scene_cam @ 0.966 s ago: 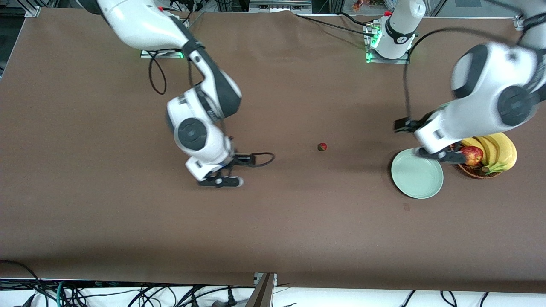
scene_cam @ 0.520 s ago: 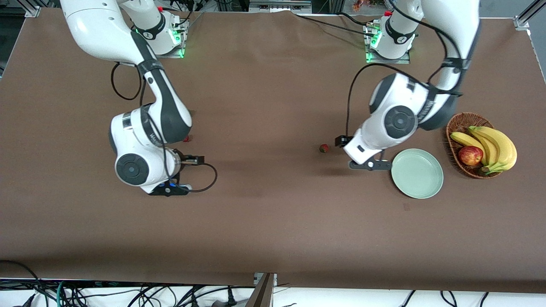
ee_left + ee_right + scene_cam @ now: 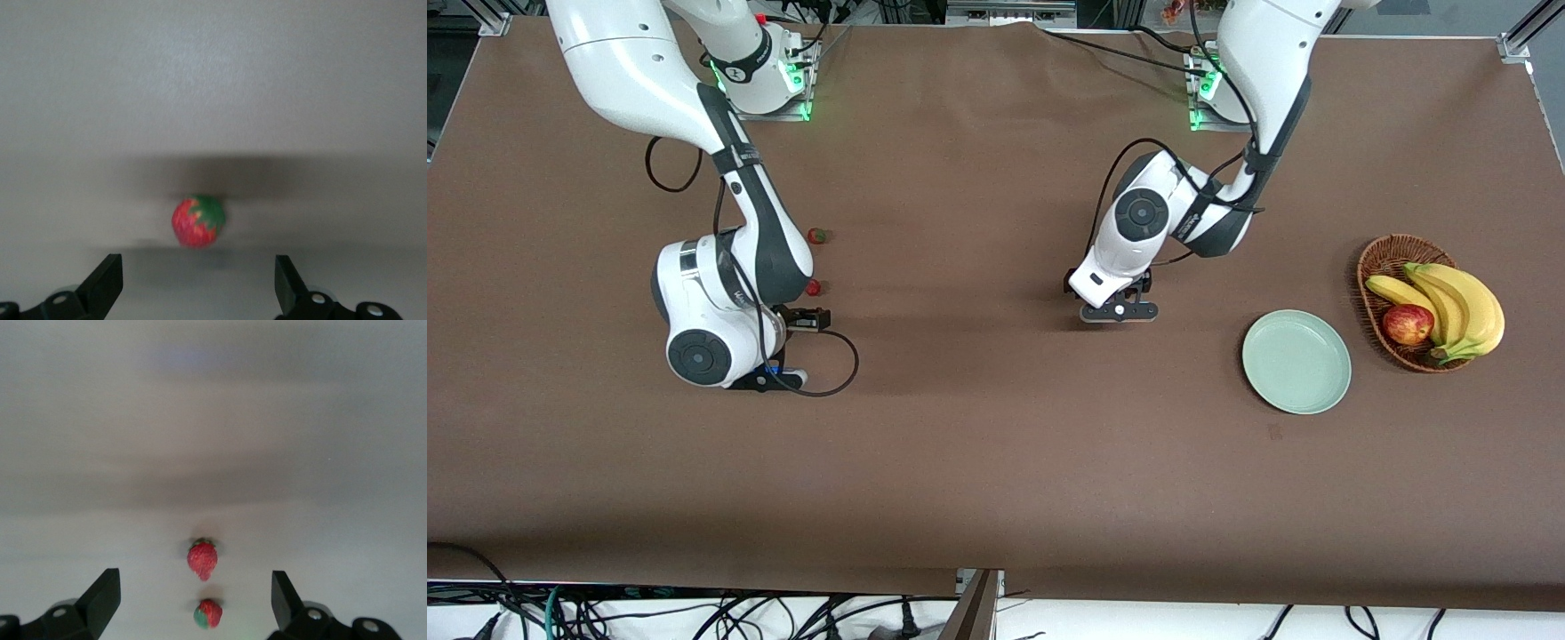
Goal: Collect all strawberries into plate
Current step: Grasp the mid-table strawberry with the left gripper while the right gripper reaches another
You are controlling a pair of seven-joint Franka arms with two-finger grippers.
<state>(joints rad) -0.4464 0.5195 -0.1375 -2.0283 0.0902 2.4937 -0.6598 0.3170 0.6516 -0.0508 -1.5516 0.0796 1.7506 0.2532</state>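
left gripper pointing down, low over mid-surface, jaws wide, strawberry between them, leafy top up | right gripper bent low, open, holding nothing | two strawberries lie beside right arm, red with green tops | plate near basket, bare

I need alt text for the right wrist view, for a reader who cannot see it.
Two small red strawberries lie close together on the bare table, both of them showing their green tops. The open right tool hangs above them, its two dark fingers at either side of the pair.
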